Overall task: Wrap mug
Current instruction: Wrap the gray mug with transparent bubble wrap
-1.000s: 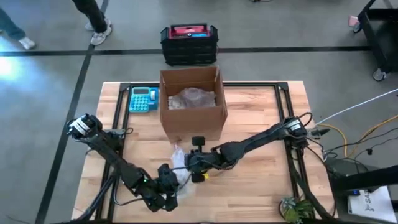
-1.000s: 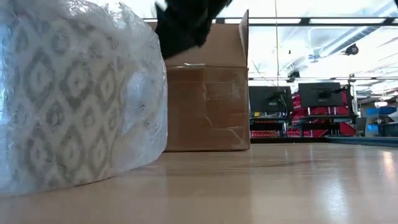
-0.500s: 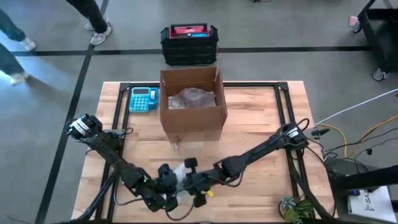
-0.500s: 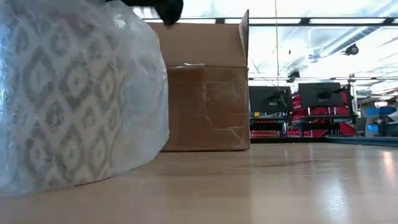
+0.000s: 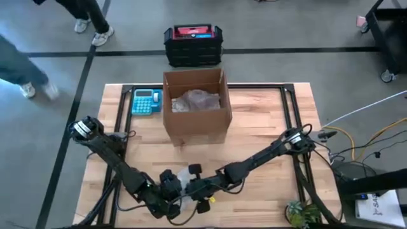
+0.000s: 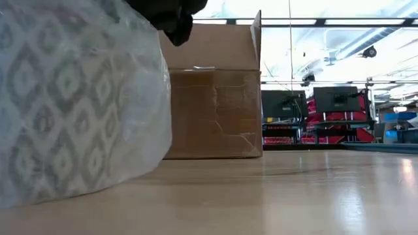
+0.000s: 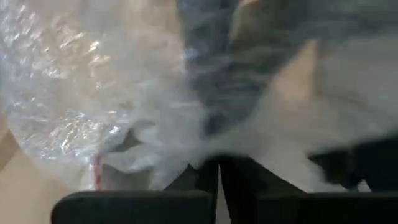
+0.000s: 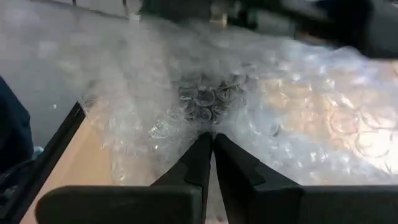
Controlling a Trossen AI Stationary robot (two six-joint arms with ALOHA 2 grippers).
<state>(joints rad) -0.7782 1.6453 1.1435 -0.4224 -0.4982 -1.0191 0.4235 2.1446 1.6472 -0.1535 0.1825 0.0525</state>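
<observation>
The mug, sheathed in bubble wrap, is sitting near the table's front edge. The left gripper and right gripper are flanking it, each seemingly pinching the wrap between narrowed fingers.

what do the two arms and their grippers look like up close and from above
Both arms are dark, slim and jointed, running from bases at the table's side edges. The left arm has a pale ringed collar near its base, as does the right arm. Each gripper, left gripper and right gripper, has two flat black tapering fingers.
</observation>
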